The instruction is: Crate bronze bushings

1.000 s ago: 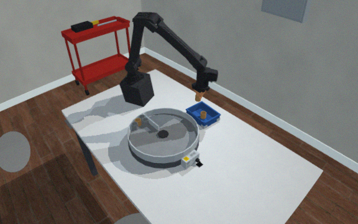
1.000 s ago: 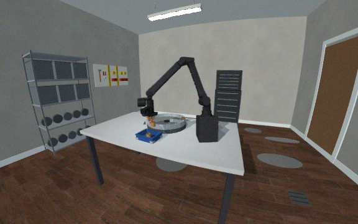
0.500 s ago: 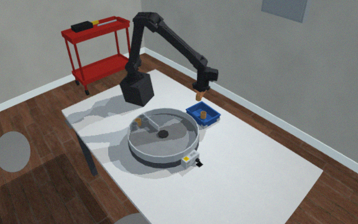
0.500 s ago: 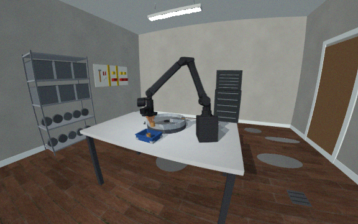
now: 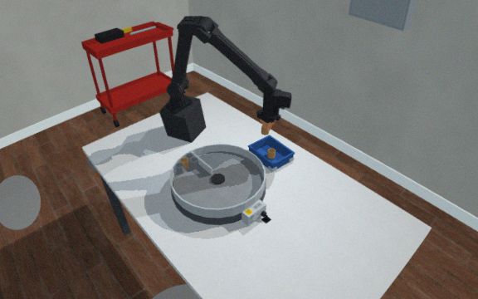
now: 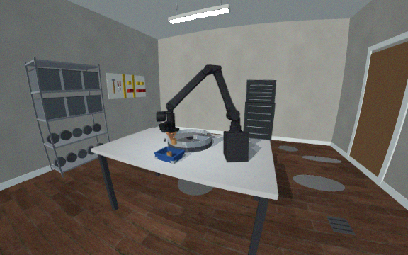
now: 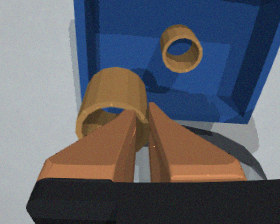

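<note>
bronze bushing [image 5: 265, 130] [image 6: 173, 141] [image 7: 116, 90] is pinched by its wall in the fingers [image 5: 267, 124] [image 6: 171, 136], above the near edge of the blue crate [image 5: 278, 162] [image 6: 163, 156] [image 7: 216, 60]; released too early, it could strike the rim or the bushing inside [image 5: 271, 154] [image 6: 169, 154] [image 7: 181, 48]

The end effector [image 5: 266, 125] [image 6: 171, 138] [image 7: 142, 111] holds 1 bronze bushing [image 5: 265, 130] [image 6: 173, 141] [image 7: 115, 89] near the blue crate [image 5: 283, 161] [image 6: 162, 158] [image 7: 126, 50], which contains 1 other bushing [image 5: 271, 154] [image 6: 169, 154] [image 7: 177, 31].
</note>
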Action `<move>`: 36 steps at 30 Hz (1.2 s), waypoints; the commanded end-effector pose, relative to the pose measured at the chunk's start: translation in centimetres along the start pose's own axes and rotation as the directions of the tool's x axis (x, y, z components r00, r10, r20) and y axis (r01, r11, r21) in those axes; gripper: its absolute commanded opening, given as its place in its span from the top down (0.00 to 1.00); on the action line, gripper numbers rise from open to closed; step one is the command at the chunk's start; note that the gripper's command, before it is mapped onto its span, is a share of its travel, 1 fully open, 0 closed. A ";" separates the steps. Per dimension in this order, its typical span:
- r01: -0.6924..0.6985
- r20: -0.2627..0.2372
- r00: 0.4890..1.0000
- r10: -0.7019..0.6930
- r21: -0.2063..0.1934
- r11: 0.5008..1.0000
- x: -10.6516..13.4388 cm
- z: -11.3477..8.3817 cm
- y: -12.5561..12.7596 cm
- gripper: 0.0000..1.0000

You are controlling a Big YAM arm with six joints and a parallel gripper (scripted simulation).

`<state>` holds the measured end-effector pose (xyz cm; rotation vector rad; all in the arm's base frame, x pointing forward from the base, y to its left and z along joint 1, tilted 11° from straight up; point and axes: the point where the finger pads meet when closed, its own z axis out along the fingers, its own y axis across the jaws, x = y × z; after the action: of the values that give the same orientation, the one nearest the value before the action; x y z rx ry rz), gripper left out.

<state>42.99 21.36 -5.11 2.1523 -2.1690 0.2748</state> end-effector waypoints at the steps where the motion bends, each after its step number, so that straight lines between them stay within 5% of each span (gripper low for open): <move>1: -0.019 0.036 0.999 0.017 0.051 0.998 -1.2 -2.4 -2.0 1.00; 14: -0.017 0.029 0.999 0.016 0.041 0.999 -1.1 -1.0 -1.7 1.00; 17: -0.011 0.008 1.000 0.011 0.007 1.000 0.1 1.2 -0.5 1.00; 25: -0.004 0.008 1.000 0.004 0.008 1.000 0.1 5.6 -0.5 1.00; 28: -0.007 0.018 1.000 0.006 0.027 1.000 -0.5 6.0 -1.6 1.00; 29: -0.008 0.036 0.999 0.006 0.058 0.998 -0.9 4.5 -2.2 1.00; 32: -0.008 0.047 0.999 0.004 0.078 0.997 -1.5 3.8 -3.1 1.00; 36: -0.002 0.032 0.999 0.000 0.052 0.999 -1.3 4.8 -2.4 1.00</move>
<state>43.40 20.33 -11.52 2.1470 -2.1775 0.2753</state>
